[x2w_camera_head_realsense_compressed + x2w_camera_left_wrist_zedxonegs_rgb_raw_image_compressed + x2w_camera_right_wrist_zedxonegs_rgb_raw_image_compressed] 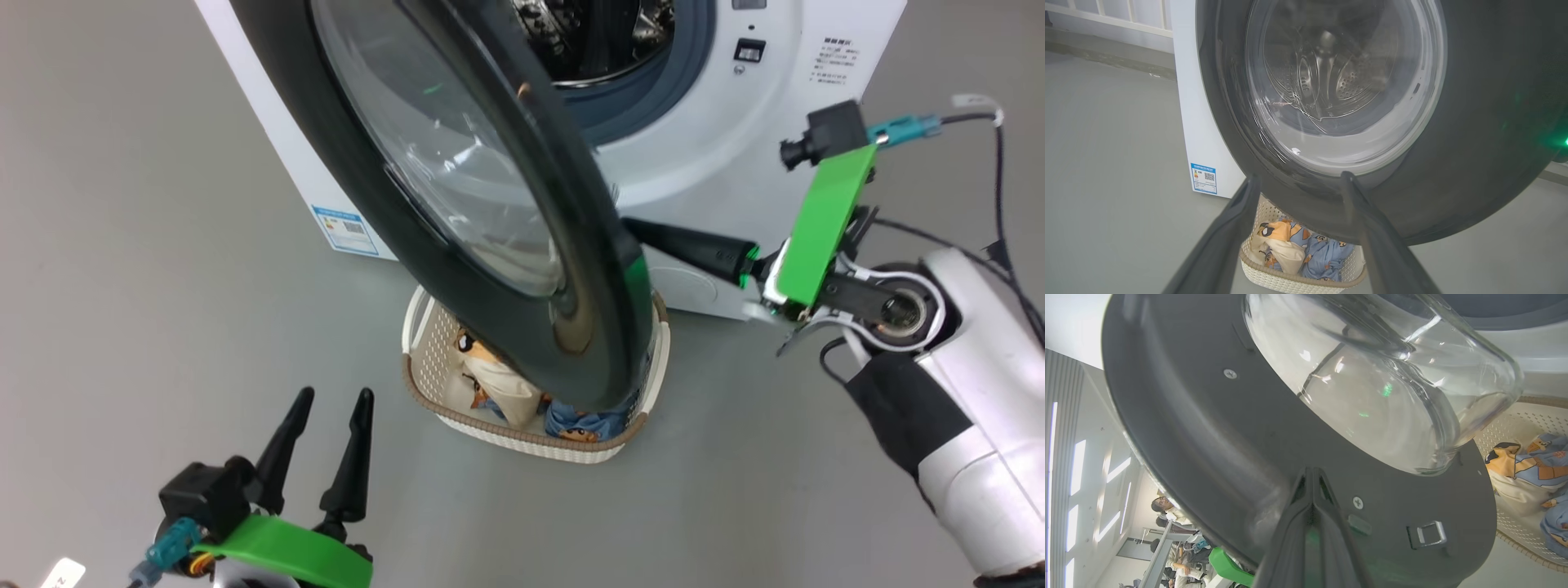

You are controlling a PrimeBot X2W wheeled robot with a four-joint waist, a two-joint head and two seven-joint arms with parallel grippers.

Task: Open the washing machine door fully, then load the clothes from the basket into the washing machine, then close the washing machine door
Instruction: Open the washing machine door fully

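Washing machine door (pixel 457 204) stands partway open above the basket (pixel 522 441) on the floor. My right gripper (pixel 1312 486), fingers pressed together, sits at its inner face, while my left gripper (pixel 335 400) is spread wide and empty. Clothes (pixel 506 392) lie in the basket, so loading and closing remain.

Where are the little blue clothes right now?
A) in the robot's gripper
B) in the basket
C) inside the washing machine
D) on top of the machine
B: the clothes lie piled in the basket, which stands below the swung-open washing machine door.
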